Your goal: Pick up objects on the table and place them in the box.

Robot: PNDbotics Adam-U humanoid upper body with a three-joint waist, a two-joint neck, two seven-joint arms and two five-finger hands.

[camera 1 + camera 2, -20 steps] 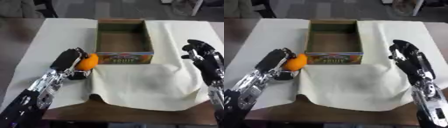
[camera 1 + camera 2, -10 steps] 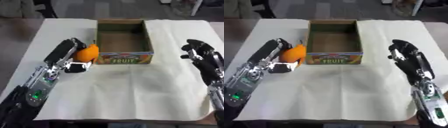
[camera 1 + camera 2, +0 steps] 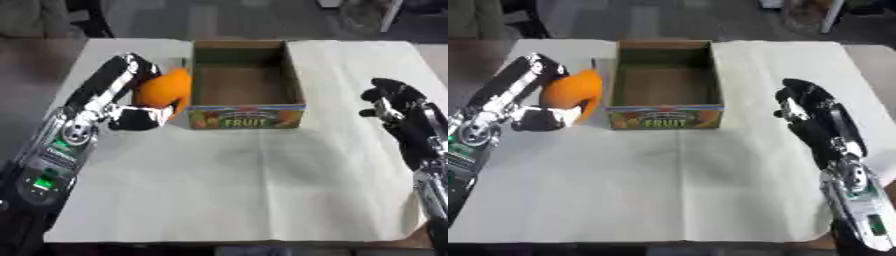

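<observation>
Box (image 3: 248, 95) sits on cream-clothed table (image 3: 262, 190).

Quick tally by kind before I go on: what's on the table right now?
Orange fruit, held in the left robot hand: 1
Cardboard box, nothing visible inside: 1
Cream cloth covering the table: 1
Right robot hand, idle: holds 0
Total: 3

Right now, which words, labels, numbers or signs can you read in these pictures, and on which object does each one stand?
"FRUIT": on the front wall of the open brown cardboard box, amid printed fruit pictures.
A thin red strip above that word: too blurred to read.
Small green lit spots on the robot's left forearm: no readable text.
The round orange fruit in the left hand: no text.
</observation>
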